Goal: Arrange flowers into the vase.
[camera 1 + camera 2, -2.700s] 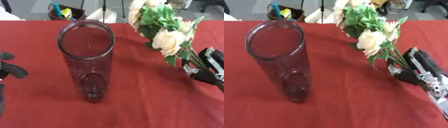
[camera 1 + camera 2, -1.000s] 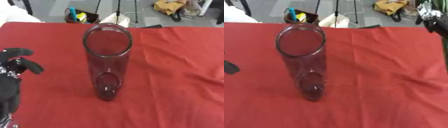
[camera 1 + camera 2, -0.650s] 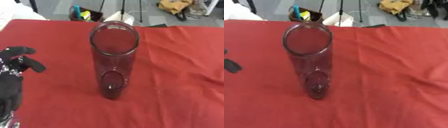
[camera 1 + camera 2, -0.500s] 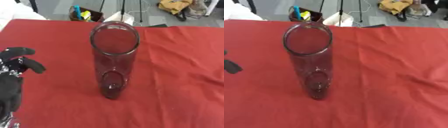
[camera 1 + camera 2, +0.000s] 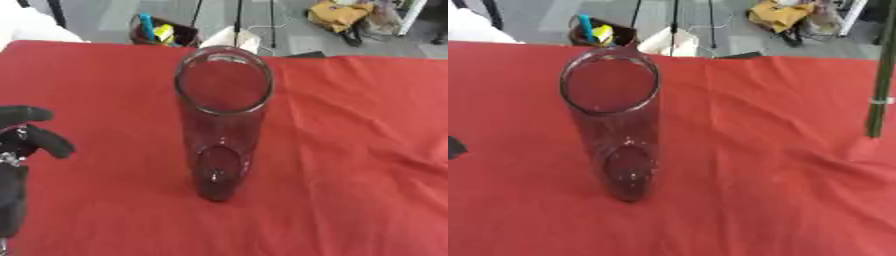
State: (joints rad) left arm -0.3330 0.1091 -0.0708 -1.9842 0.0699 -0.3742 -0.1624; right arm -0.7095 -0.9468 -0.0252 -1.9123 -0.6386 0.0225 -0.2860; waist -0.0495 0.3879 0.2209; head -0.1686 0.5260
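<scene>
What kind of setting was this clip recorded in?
Probably a lab or studio workspace, not a home: a table under a red cloth holds only a clear vase, and behind it stand tripod legs and a bag on a grey floor.

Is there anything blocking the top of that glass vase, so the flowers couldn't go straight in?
Nothing visible does. The vase stands upright on the red cloth with its mouth open and nothing inside. Only a green stem shows at the right eye view's right edge, with bare cloth between it and the vase.
</scene>
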